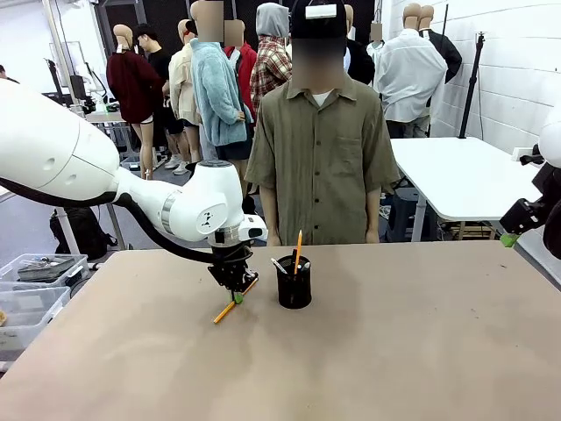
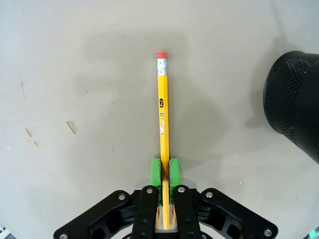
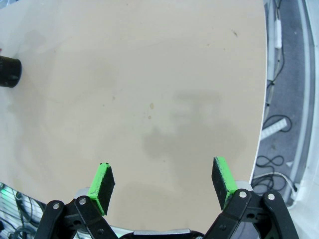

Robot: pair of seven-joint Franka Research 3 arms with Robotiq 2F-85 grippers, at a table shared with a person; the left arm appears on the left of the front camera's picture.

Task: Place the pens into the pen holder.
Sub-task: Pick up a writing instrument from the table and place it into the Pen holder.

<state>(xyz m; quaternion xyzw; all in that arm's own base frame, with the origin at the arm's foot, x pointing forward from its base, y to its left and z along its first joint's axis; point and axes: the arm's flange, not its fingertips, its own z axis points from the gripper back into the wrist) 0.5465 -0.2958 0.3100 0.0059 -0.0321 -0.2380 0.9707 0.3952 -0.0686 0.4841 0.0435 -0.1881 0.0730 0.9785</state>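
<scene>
A yellow-orange pencil-like pen (image 2: 163,114) with a pink eraser lies on the tan table, and my left gripper (image 2: 165,172) is shut on its lower part, the green pads pressed against both sides. In the front view this left gripper (image 1: 237,294) points down at the pen (image 1: 224,312), just left of the pen holder (image 1: 294,282). The holder is a black mesh cup holding an upright orange pencil (image 1: 298,250) and a whitish pen (image 1: 279,265). The pen holder (image 2: 296,109) is at the right in the left wrist view. My right gripper (image 3: 162,181) hangs open and empty over bare table, far from the holder (image 3: 9,71).
A person in an olive shirt (image 1: 323,149) stands at the table's far edge behind the holder. Clear plastic bins (image 1: 35,289) sit off the table's left side. The right gripper (image 1: 513,232) hovers at the table's right edge, near a white table (image 1: 465,175).
</scene>
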